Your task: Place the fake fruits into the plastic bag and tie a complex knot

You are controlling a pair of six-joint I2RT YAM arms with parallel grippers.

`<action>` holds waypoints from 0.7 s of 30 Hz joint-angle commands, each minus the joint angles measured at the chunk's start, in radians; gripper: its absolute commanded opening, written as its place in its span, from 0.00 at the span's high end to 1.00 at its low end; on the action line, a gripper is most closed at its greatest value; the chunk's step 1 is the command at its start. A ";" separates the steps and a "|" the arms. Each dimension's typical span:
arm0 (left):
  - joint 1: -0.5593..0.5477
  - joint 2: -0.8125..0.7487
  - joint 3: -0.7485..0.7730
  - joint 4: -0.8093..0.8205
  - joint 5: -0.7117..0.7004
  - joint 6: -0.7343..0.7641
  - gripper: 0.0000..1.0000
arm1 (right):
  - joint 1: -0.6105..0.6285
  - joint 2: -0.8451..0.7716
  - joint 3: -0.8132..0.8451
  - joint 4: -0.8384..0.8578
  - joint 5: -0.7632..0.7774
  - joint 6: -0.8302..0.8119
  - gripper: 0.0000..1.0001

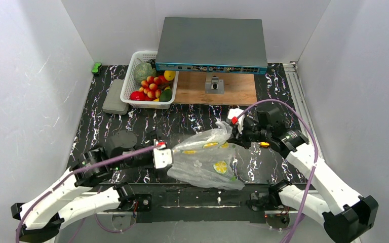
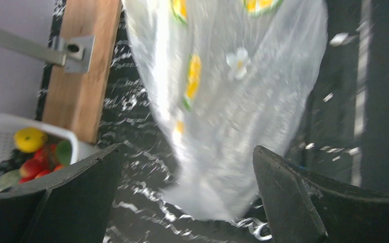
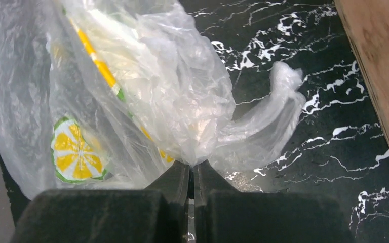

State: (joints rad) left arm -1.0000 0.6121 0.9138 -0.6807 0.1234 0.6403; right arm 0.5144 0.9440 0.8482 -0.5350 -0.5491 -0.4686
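The plastic bag (image 1: 207, 161), clear with lemon slices and white flowers, hangs from my right gripper above the black marbled table between the arms. My right gripper (image 3: 193, 166) is shut on a bunched fold of the plastic bag (image 3: 131, 76), and a twisted handle loop (image 3: 278, 101) trails off to the right. My left gripper (image 2: 187, 202) is open. One end of the bag (image 2: 223, 101) lies between its wide-spread fingers (image 2: 294, 197) without touching them. The fake fruits (image 1: 153, 86) sit in a white basket (image 1: 131, 83) at the back left, also seen as fruits (image 2: 30, 152) in the left wrist view.
A grey network switch (image 1: 210, 45) stands at the back on a wooden board (image 1: 233, 91) that carries a metal bracket (image 1: 214, 85). Left of the basket lie a grey block (image 1: 115, 97) and a small green object (image 1: 96, 67). White walls enclose the table.
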 commanded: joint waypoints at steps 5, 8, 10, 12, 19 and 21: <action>0.023 0.332 0.370 -0.121 0.249 -0.345 0.02 | 0.167 -0.025 0.138 -0.092 0.101 -0.048 0.99; 0.026 0.445 0.453 -0.133 0.259 -0.387 0.07 | 0.226 -0.024 0.175 -0.095 0.153 -0.034 0.99; 0.026 0.499 0.477 -0.124 0.262 -0.415 0.14 | 0.250 -0.031 0.188 -0.083 0.173 -0.017 0.99; 0.029 0.525 0.469 -0.074 0.257 -0.460 0.17 | 0.271 -0.033 0.203 -0.081 0.186 -0.004 0.99; 0.050 0.595 0.432 0.043 0.181 -0.556 0.52 | 0.310 -0.058 0.246 -0.081 0.117 0.034 0.99; 0.131 0.569 0.407 0.058 0.290 -0.571 0.97 | 0.311 -0.090 0.235 -0.071 0.103 0.052 0.99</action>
State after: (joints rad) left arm -0.9596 1.2083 1.3502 -0.6750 0.3256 0.1295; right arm 0.8143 0.9150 1.0466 -0.6323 -0.3981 -0.4583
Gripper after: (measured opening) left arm 0.333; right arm 0.033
